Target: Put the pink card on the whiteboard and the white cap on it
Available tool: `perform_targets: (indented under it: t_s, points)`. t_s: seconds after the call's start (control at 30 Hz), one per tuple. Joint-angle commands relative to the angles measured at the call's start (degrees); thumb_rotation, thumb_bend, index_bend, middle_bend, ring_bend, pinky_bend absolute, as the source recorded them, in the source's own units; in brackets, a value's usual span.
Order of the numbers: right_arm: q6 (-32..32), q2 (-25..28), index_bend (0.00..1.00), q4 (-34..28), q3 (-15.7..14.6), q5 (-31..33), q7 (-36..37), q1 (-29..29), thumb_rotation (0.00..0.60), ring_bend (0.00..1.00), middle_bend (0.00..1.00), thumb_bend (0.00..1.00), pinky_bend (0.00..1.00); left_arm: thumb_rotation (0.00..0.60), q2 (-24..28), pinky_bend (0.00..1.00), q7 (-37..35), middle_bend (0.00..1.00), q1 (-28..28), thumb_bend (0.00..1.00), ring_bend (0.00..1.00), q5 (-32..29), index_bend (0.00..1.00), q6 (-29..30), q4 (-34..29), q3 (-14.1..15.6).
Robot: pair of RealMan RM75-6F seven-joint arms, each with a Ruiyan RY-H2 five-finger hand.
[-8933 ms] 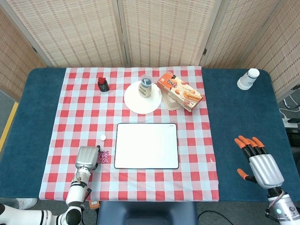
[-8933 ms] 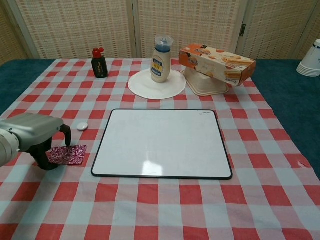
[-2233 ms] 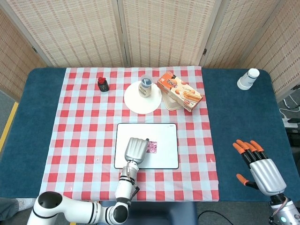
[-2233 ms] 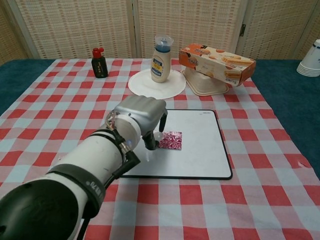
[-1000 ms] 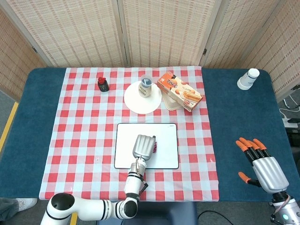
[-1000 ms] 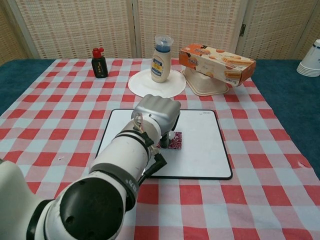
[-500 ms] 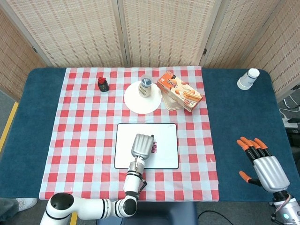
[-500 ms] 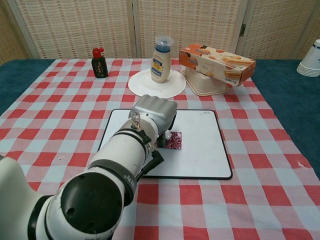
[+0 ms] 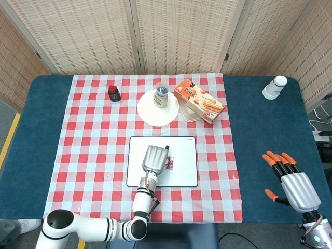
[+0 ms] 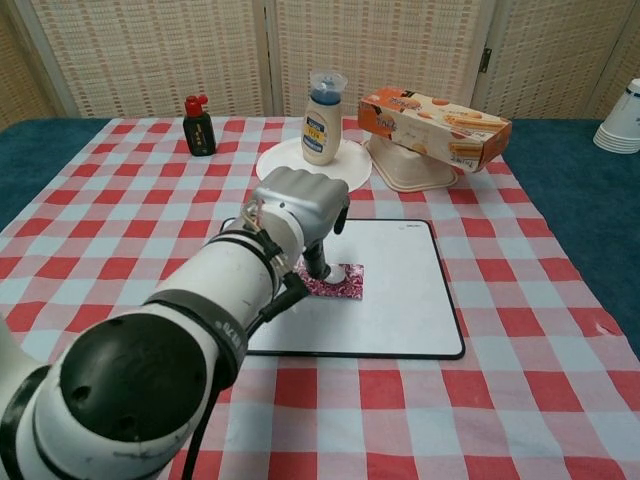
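The pink card (image 10: 342,286) lies on the whiteboard (image 10: 400,290), at its middle. A small white cap (image 10: 337,271) sits on the card's top edge. My left hand (image 10: 295,215) hovers over the card's left side, fingers curled, one dark fingertip (image 10: 318,264) right beside the cap. Nothing shows in its grasp. In the head view the left hand (image 9: 154,158) covers the left part of the card (image 9: 170,164) on the whiteboard (image 9: 184,155). My right hand (image 9: 290,181) is far off at the right over the blue table, fingers spread and holding nothing.
Behind the whiteboard a mayonnaise bottle (image 10: 322,118) stands on a white plate (image 10: 290,170). A snack box (image 10: 435,113) rests on a tray at its right. A small dark bottle (image 10: 199,127) is at the back left. Stacked paper cups (image 9: 274,87) stand at the far right.
My left hand has drawn back to the left and lifted a little, uncovering the white cap on the card. The card and the right hand have stayed put.
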Motion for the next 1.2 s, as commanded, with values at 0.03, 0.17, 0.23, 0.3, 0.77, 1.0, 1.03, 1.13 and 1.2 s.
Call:
perform_targets:
  t_s: [0.03,0.17,0.23,0.3,0.77,1.0,1.03,1.13,1.2]
  points:
    - [-0.11,0.06,0.08,-0.02,-0.07,-0.06,0.11,0.03,0.600,0.00,0.03,0.19,0.09,0.600,6.23,1.00,-1.52,1.00,2.59,0.26,1.00,4.33,0.40,4.82,-8.59,0.01]
    - [-0.33,0.10,0.08,-0.04,-0.13,-0.07,0.19,0.12,0.600,0.00,0.03,0.19,0.09,0.600,13.52,0.98,-10.50,0.92,8.61,0.25,0.92,11.21,0.40,7.79,-14.93,2.61]
    - [-0.60,0.04,0.08,-0.07,-0.15,-0.02,0.07,0.23,0.600,0.00,0.03,0.19,0.09,0.600,18.19,0.90,-18.73,0.75,12.88,0.23,0.77,14.37,0.32,6.91,-17.37,4.79]
    - [-1.00,-0.08,0.08,-0.14,-0.18,0.07,-0.22,0.38,0.600,0.00,0.03,0.19,0.09,0.600,23.52,0.64,-27.29,0.43,16.82,0.20,0.47,15.95,0.13,3.63,-20.44,7.02]
    - [-3.08,-1.05,0.08,-0.72,-0.23,0.51,-2.49,1.32,0.600,0.00,0.03,0.19,0.09,0.600,41.99,0.00,-52.24,0.00,37.09,0.20,0.00,34.20,0.00,6.85,-18.71,25.13]
    - [-2.85,-2.37,0.08,-0.11,0.50,1.54,-4.33,1.35,0.600,0.00,0.03,0.19,0.09,0.599,41.02,0.00,-54.68,0.00,41.54,0.19,0.00,39.97,0.00,11.30,-13.89,27.10]
    - [-2.72,-2.49,0.08,-0.01,0.69,1.83,-4.47,1.32,0.600,0.00,0.03,0.18,0.09,0.599,40.98,0.00,-54.92,0.00,41.95,0.18,0.00,41.11,0.00,11.66,-13.02,27.39]
    - [-2.53,-2.61,0.08,0.12,1.08,2.62,-4.53,1.24,0.600,0.00,0.03,0.18,0.09,0.598,41.31,0.00,-56.24,0.00,42.88,0.18,0.00,43.06,0.00,11.86,-11.37,27.93]
    - [-2.49,-2.71,0.08,0.24,1.25,3.01,-4.73,1.21,0.600,0.00,0.03,0.18,0.09,0.600,41.91,0.00,-57.23,0.00,43.16,0.18,0.00,43.66,0.00,11.38,-11.17,28.03]
